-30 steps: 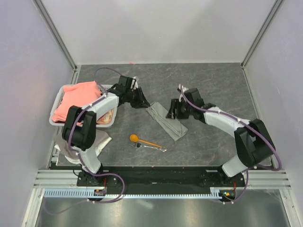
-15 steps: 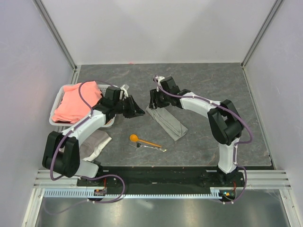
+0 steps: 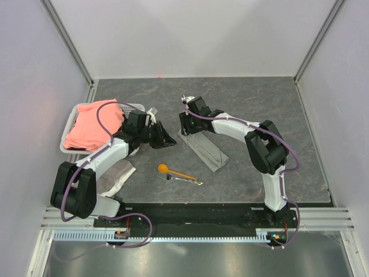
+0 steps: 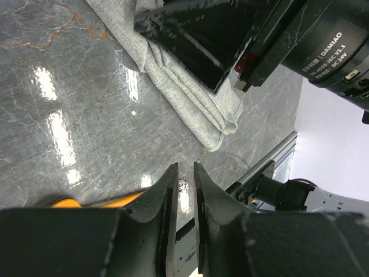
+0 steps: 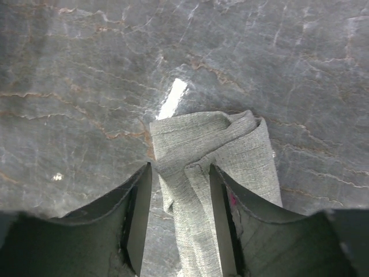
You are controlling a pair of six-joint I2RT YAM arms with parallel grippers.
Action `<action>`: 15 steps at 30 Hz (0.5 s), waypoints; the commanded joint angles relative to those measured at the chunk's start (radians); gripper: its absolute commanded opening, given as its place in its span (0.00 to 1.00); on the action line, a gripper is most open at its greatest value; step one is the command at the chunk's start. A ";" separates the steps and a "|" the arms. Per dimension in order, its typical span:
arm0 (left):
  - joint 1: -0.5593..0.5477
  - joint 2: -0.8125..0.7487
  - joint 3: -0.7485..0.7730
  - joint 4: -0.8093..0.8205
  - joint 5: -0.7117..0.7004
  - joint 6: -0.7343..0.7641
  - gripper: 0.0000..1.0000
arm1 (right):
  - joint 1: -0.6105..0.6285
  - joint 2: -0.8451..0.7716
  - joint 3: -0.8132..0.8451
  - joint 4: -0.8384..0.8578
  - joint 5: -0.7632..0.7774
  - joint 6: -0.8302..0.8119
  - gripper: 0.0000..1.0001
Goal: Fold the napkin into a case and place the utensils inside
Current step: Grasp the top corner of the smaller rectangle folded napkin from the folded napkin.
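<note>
The light grey cloth napkin [image 3: 204,151] lies on the dark marbled table [image 3: 259,104], folded into a narrow oblong case that slants between the two arms. The small orange plastic spoon [image 3: 173,171] and the slim silvery metal fork [image 3: 187,180] lie together near it, on the side of the arm bases, and they do not touch the cloth.

Your right gripper [image 5: 180,170] stands over the far end of the case. Its jaws are moderately apart, with part of the fold between them; I cannot tell if they press it. Your left gripper [image 4: 184,167] hovers beside the case with its jaws almost closed, only a thin slit between them, and it holds nothing.

The cloth is thin, soft and light, so I judge it will slide and unfold easily. Take it at the end, by the upper layer only, and lift only a little to open the mouth.
</note>
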State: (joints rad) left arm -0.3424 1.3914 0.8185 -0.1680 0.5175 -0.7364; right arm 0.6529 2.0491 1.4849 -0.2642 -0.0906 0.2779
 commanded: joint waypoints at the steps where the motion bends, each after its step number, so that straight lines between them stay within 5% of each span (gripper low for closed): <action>1: -0.001 -0.014 -0.007 0.045 0.015 -0.021 0.22 | 0.004 0.016 0.052 -0.010 0.070 -0.006 0.48; 11: -0.050 0.070 0.047 0.053 -0.059 -0.037 0.32 | -0.015 0.007 0.052 -0.015 0.106 0.061 0.02; 15: -0.092 0.159 0.119 0.068 -0.099 -0.057 0.35 | -0.051 -0.061 -0.001 -0.004 0.039 0.141 0.00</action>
State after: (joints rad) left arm -0.3981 1.4864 0.8459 -0.1524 0.4763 -0.7490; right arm 0.6384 2.0590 1.5040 -0.2802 -0.0128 0.3374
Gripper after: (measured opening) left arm 0.342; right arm 0.016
